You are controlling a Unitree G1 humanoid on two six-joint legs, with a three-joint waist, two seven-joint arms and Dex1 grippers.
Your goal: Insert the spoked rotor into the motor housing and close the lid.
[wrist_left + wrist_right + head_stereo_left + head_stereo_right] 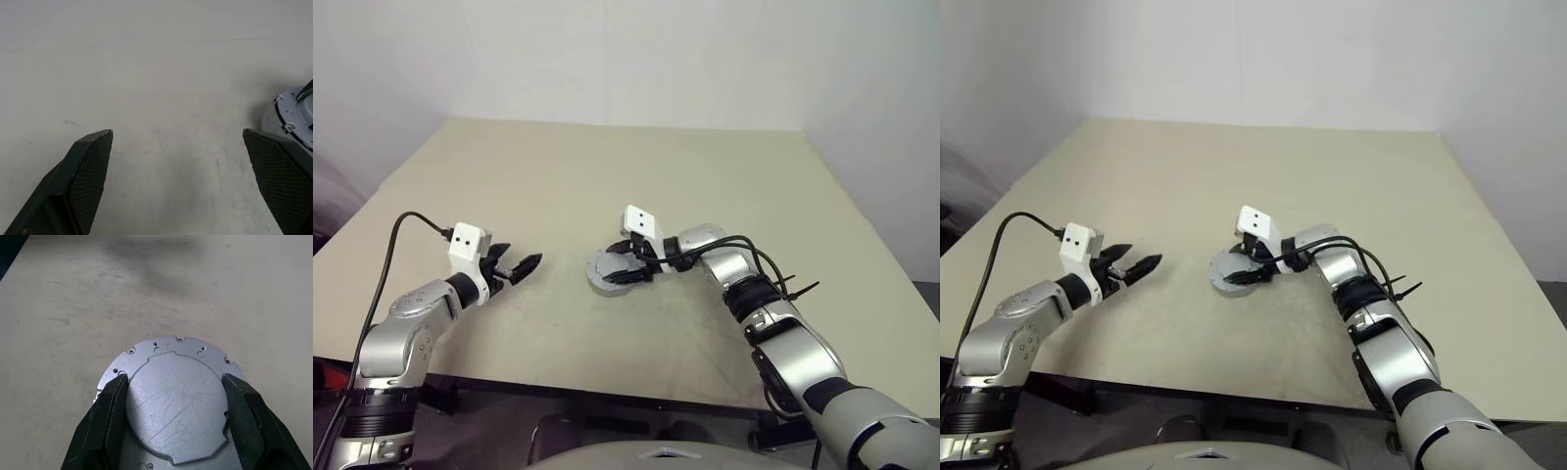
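Note:
The lid [172, 404], a flat round silver-grey disc with a raised middle plate and small holes round its rim, lies flat on the table in front of me. Under it a low grey wall shows, the motor housing [598, 282]. My right gripper [175, 377] reaches in from the right, its two fingers [111, 406] pressed against opposite edges of the raised plate. The spoked rotor is hidden. My left gripper [521, 264] hovers open and empty over bare table to the left of the lid, whose edge [293, 110] it sees beside its own finger.
The beige table [607, 176] stretches far back to a white wall. Its front edge [558, 387] runs close below both arms. A black cable [396, 245] loops from my left wrist.

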